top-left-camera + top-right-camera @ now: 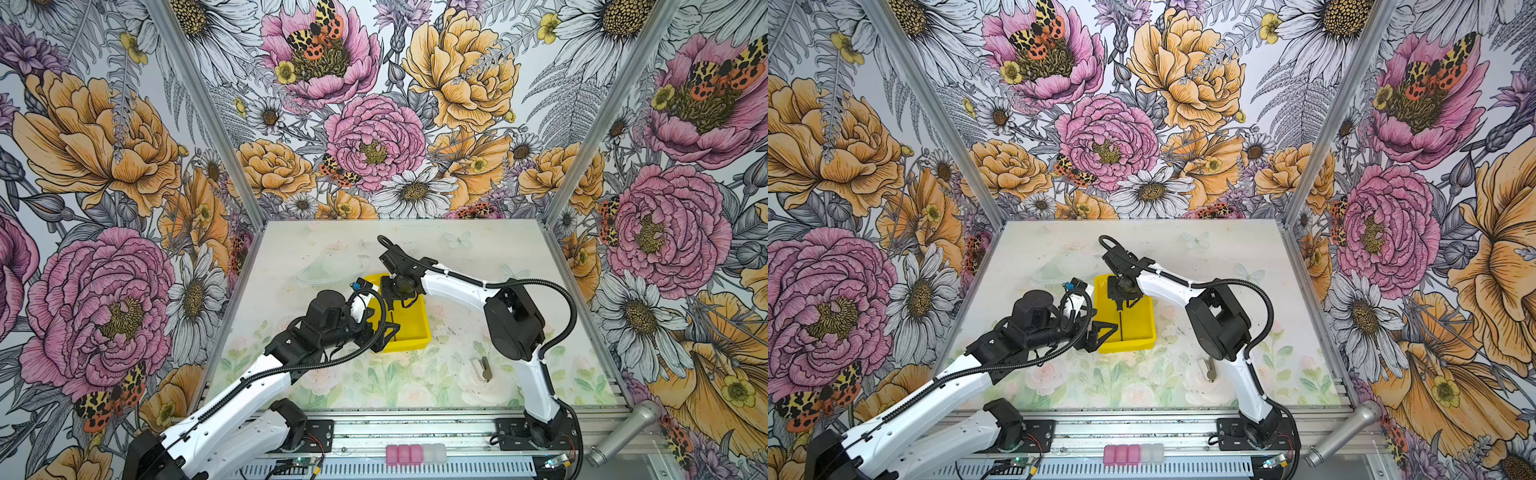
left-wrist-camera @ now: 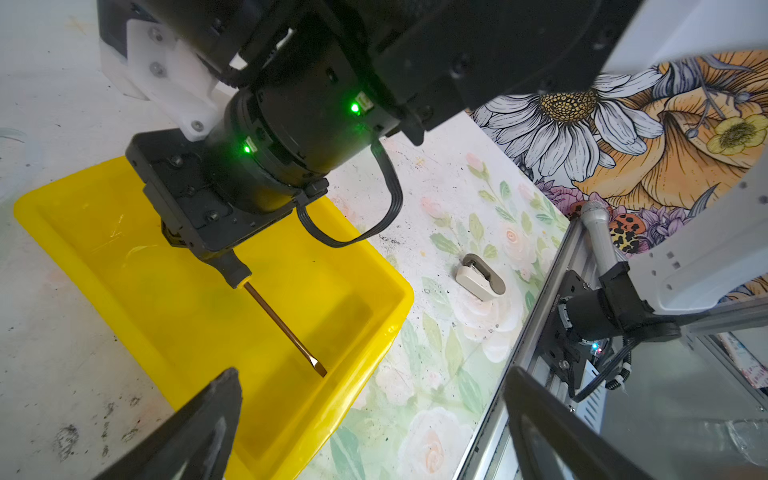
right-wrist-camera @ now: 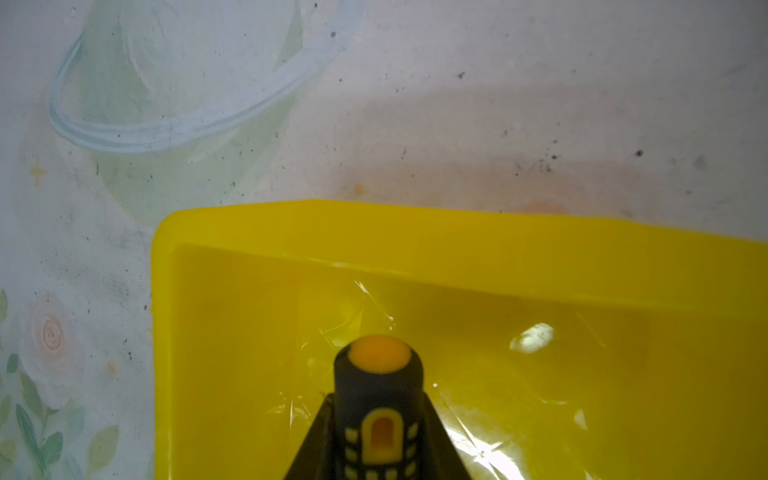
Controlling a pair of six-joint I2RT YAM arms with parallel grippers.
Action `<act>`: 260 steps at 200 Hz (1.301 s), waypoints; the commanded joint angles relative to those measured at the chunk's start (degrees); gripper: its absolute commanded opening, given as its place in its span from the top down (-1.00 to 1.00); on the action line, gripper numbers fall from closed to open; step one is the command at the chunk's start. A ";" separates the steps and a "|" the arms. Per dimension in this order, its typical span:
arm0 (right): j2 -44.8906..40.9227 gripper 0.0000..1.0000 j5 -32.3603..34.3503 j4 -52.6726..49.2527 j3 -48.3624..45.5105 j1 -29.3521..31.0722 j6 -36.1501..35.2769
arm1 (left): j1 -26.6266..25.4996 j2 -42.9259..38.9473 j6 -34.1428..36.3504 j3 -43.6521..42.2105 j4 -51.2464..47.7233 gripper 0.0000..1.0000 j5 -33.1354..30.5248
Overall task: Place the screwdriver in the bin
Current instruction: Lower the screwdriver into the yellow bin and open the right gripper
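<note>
The screwdriver (image 2: 278, 322) is held inside the bin (image 2: 166, 299), handle toward the far end and shaft slanting down toward the near end. I cannot tell whether the flat tip touches the floor. The right gripper (image 3: 378, 449) has its jaws shut tight on the handle, one on each side, and the rounded butt cap sticks out past them.

It looks like a light, rigid tool. The slim steel shaft is bronze-tinted under the light and ends in a flat blade. The thick black handle has yellow inlays that appear rubbery and should give good friction. The handle is the place to hold it, since the thin round shaft would likely roll or slip between flat pads. Being stiff and sturdy, it should take a short drop without harm.

The bin is glossy hard yellow plastic, rectangular with rounded corners, sloping walls and a raised rim. Crinkled clear film (image 3: 478, 436) seems to lie on its floor. It looks light enough to slide on the smooth printed bench (image 1: 457, 257).

The left gripper (image 2: 372, 376) stands at the bin's near left side, jaws spread wide and holding nothing.
</note>
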 commanded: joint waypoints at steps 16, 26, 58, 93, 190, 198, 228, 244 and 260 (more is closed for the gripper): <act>1.67 1.00 1.01 1.74 -0.02 0.34 1.11 | -0.37 -0.10 0.17 -0.36 0.50 -0.97 -1.53; 1.70 1.00 0.96 1.77 -0.08 0.30 1.16 | -0.38 -0.07 0.17 -0.36 0.55 -0.97 -1.51; 1.80 1.00 1.23 1.82 -0.15 0.33 1.47 | -0.37 -0.11 0.40 -0.16 0.33 -0.97 -1.71; 1.81 1.00 1.22 1.77 -0.17 0.44 1.48 | -0.38 -0.25 0.43 -0.19 0.26 -0.97 -1.80; 3.51 0.91 2.08 1.86 0.11 0.35 1.48 | -0.42 -0.03 0.43 -0.21 0.22 -0.97 -2.11; 3.70 0.90 2.19 1.80 0.18 0.29 1.41 | -0.36 -0.07 0.43 -0.19 0.09 -0.97 -2.22; 4.01 0.83 2.50 1.86 0.28 0.26 1.26 | -0.40 -0.14 0.44 -0.17 0.08 -0.97 -2.42; 4.05 0.79 2.63 1.86 0.18 0.26 1.18 | -0.38 -0.07 0.43 -0.19 0.11 -0.97 -2.50; 3.87 0.72 2.81 1.86 0.14 0.25 1.13 | -0.38 -0.03 0.44 -0.09 0.00 -0.97 -2.51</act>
